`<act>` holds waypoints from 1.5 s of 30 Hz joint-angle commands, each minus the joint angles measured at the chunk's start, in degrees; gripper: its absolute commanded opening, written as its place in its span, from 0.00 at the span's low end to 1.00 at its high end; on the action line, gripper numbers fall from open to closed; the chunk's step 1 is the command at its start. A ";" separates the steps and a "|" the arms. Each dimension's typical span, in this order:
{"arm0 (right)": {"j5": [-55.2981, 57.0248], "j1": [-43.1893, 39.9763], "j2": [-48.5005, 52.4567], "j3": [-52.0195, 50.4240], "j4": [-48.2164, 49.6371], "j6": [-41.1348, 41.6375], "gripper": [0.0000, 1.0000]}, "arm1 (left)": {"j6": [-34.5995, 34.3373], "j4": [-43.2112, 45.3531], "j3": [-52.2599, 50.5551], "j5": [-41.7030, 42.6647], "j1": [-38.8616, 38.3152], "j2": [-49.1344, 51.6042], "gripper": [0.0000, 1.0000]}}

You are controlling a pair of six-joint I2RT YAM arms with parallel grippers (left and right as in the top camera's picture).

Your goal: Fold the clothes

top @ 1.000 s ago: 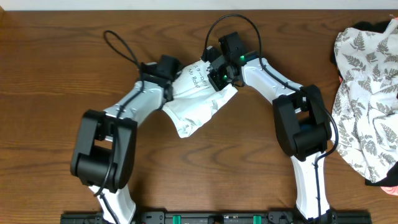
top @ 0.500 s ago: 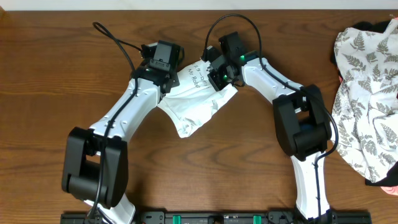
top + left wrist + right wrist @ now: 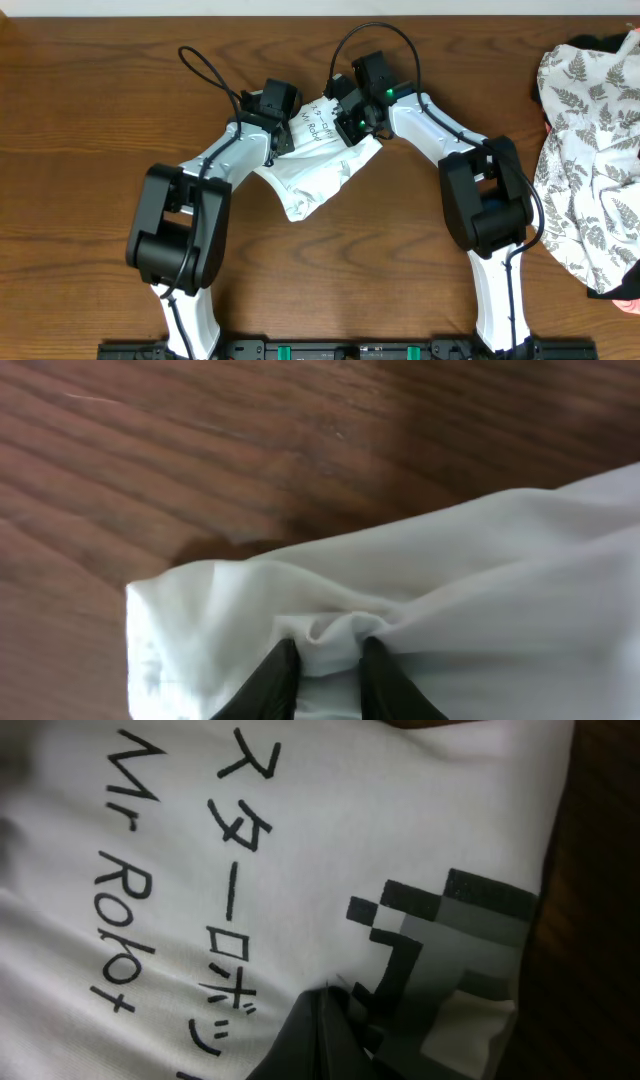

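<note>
The overhead camera looks straight down on the wooden table (image 3: 90,90) from far enough to take in the left arm (image 3: 225,155) and right arm (image 3: 432,120), their bases at the bottom edge. The left wrist camera sits low and very near, facing along its fingertips (image 3: 275,678) onto a white T-shirt (image 3: 480,580) edge, bare wood beyond. The right wrist camera is nearer yet, filled by the shirt's black print (image 3: 232,885). All three share that T-shirt, mid-table overhead
</note>
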 commanded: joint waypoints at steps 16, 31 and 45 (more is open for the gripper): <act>2.21 -1.11 4.11 -1.22 -1.18 0.72 0.01 | -0.11 -9.33 2.40 8.55 -4.90 -16.02 0.22; 2.21 -1.51 4.11 -1.22 -1.86 0.72 0.01 | -1.14 -10.38 -0.70 14.71 -8.02 -3.21 0.22; 2.21 -2.27 4.11 -1.22 -1.70 2.64 0.01 | -0.90 -14.82 -0.68 15.23 -9.64 -4.11 0.06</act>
